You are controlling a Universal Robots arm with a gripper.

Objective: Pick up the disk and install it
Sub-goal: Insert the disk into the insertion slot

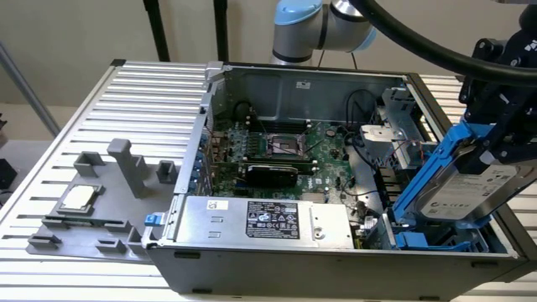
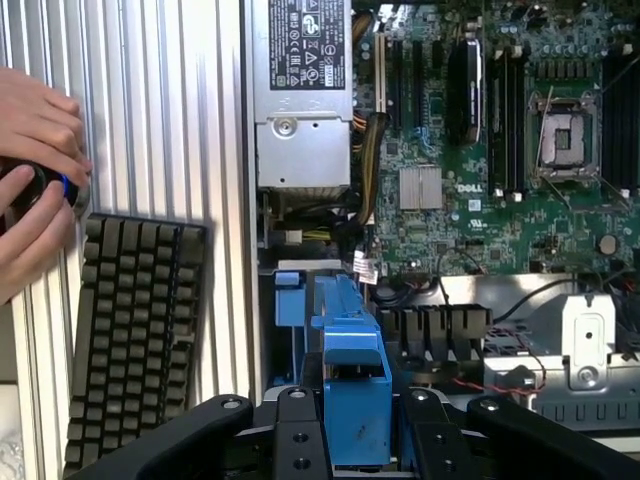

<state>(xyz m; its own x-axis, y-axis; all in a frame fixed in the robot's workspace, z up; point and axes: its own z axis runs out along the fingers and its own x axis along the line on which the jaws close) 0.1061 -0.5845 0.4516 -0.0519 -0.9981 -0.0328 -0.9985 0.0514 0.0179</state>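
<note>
Gripper: the gripper (image 1: 497,151) hangs over the corner of the case at the exterior view's right. It is clamped on the upper part of the disk, and in the wrist view the black fingers (image 2: 295,440) press on the blue frame from both sides.
Disk: the disk (image 1: 470,189) is held off the table and steeply tilted, with its white label facing the exterior camera. Its upper end is in the gripper and its lower end reaches down inside the case.
Blue frame: the blue frame (image 1: 426,170) runs along the disk's edges. Its low end is just above the drive bay (I cannot tell whether it touches anything there).
Drive bay: the drive bay (image 1: 436,242) is at the front corner of the case and has blue plastic parts in it, directly under the disk.
Case: the open computer case (image 1: 336,267) lies on its side on the slatted metal table (image 1: 151,94).
Inside the case: the green motherboard (image 1: 277,141) has a bare processor socket (image 1: 283,146). The silver power supply (image 1: 268,219) sits along the front wall, beside the bay.
Grey fixture: the grey fixture (image 1: 92,223) is right beside the case, on the exterior view's left. A small silver chip (image 1: 77,199) rests on it.
Arm: the robot arm (image 1: 323,28) stands behind the case.
Person: a hand (image 2: 35,125) rests on a small black device next to a dark keyboard (image 2: 135,340) on the table.
</note>
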